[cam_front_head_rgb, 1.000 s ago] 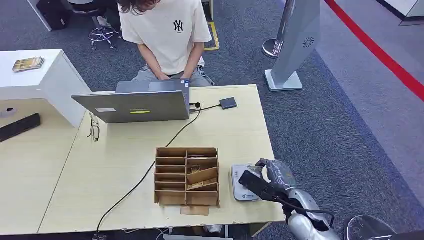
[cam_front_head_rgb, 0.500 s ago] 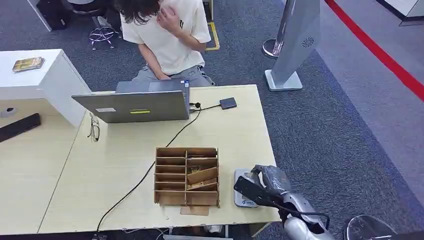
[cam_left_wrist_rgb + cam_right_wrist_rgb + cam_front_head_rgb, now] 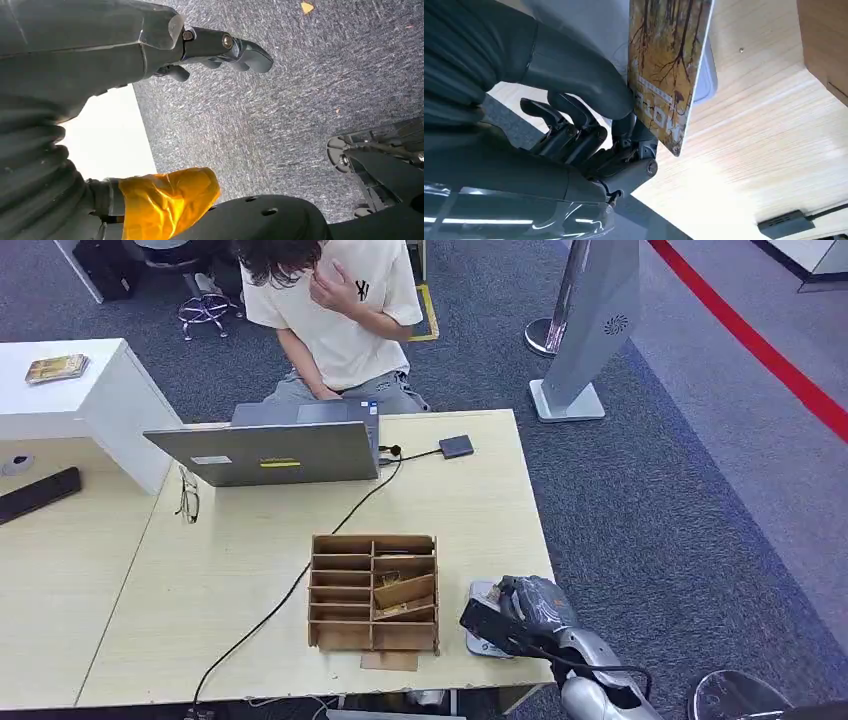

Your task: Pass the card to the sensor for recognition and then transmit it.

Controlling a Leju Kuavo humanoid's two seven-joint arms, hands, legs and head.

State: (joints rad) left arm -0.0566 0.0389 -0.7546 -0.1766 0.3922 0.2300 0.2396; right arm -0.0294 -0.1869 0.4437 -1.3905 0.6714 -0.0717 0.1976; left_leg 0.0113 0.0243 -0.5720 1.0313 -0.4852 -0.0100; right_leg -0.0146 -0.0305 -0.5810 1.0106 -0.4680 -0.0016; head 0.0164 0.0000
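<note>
The right hand (image 3: 589, 130), matte dark grey with a thick smooth thumb and jointed darker fingers (image 3: 569, 127), pinches a thin, flat, rectangular card (image 3: 666, 70) between thumb and fingers. The card's face is glossy, printed in yellow-brown with bare branching trees and pale lettering. From the head view the same hand (image 3: 520, 610) sits at the table's near right corner, over the sensor (image 3: 478, 640), a flat, pale grey pad with rounded corners lying on the tabletop; the card is held just above it, edge toward the pad, and whether they touch cannot be told.

Just beside the sensor stands a shallow wooden organizer (image 3: 373, 592), a brown box split by thin partitions into small rectangular compartments, a couple holding brownish cards. The table (image 3: 250, 540) is pale laminate with a fine straight grain. A black cable (image 3: 300, 585) runs across it to a grey laptop (image 3: 265, 450) at the far edge, where a person in a cream T-shirt (image 3: 335, 300) sits.

The left hand (image 3: 220, 50) hangs over speckled grey carpet (image 3: 300, 100), fingers loosely curled and holding nothing
</note>
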